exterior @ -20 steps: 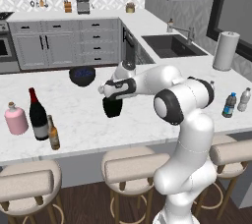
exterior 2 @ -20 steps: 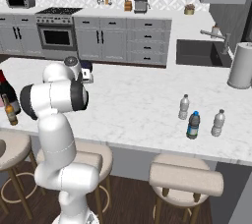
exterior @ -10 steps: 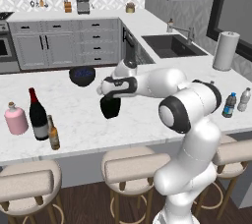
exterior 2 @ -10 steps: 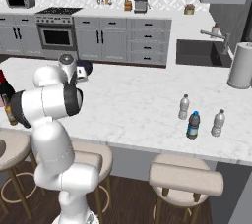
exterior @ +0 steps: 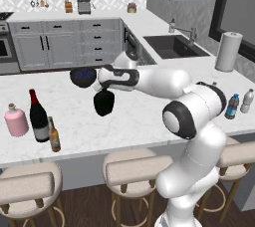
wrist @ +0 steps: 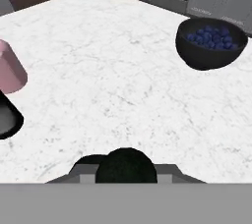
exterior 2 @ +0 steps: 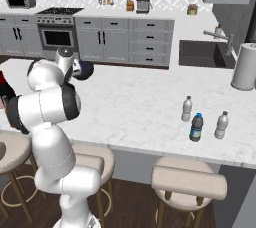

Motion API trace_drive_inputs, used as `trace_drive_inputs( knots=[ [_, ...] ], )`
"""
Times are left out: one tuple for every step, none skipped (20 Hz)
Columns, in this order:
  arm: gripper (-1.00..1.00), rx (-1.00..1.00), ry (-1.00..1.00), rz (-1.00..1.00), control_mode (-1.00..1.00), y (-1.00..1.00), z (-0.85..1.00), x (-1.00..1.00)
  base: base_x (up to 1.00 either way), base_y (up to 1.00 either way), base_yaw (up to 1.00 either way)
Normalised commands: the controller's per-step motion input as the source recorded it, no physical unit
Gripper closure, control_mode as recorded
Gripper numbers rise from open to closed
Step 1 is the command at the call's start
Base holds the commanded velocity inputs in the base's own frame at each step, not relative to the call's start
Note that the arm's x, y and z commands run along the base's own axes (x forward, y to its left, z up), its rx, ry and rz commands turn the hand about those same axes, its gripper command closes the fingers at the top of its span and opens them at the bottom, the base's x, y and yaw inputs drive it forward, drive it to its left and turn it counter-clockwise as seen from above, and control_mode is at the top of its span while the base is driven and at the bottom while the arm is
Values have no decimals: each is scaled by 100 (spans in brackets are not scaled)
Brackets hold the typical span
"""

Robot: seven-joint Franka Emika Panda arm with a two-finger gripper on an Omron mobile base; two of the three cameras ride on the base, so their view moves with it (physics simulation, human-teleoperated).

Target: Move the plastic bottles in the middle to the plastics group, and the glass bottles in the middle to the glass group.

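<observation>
My gripper (exterior: pixel 105 90) is shut on the neck of the squat black flask (exterior: pixel 104 103), which hangs just above the counter left of centre. The flask's dark rounded top (wrist: pixel 125 166) sits between the finger tips in the hand view. At the far left stand the pink bottle (exterior: pixel 16 120), the tall wine bottle (exterior: pixel 38 117) and the slim amber beer bottle (exterior: pixel 54 135), close together. The pink bottle (wrist: pixel 10 73) and the wine bottle's dark base (wrist: pixel 8 118) lie at the left edge of the hand view. The blue-tinted plastic bottle (exterior 2: pixel 196 127) stands between two clear bottles (exterior 2: pixel 186 109) (exterior 2: pixel 220 125) at the right.
A dark bowl of blueberries (exterior: pixel 82 76) sits just behind the gripper, also near in the hand view as the bowl (wrist: pixel 211 44). A paper towel roll (exterior: pixel 228 52) and the sink (exterior: pixel 172 46) are at the back right. Stools (exterior: pixel 132 170) line the counter's front edge.
The arm has swung further left with the black flask held, bringing it closer to the bottles at the left end. Nothing else has moved.
</observation>
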Motion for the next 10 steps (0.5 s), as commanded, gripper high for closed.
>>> trace_drive_inputs(
  knots=[
    [100,0,-6,9,-100,39,12,26,0,0,0],
    [100,0,-4,12,-100,34,9,30,0,0,0],
    [100,0,-5,16,-100,30,2,26,0,0,0],
    [100,0,-2,20,-100,36,0,5,0,0,0],
    [100,0,0,25,-100,39,0,0,0,0,0],
    [100,0,0,27,-100,40,0,0,0,0,0],
    [100,0,0,30,-100,50,0,-18,0,0,0],
    [100,0,0,31,-100,56,0,-31,0,0,0],
    [100,0,1,36,-100,52,0,-46,0,0,0],
    [100,0,1,37,-100,52,0,-56,0,0,0]
  ],
)
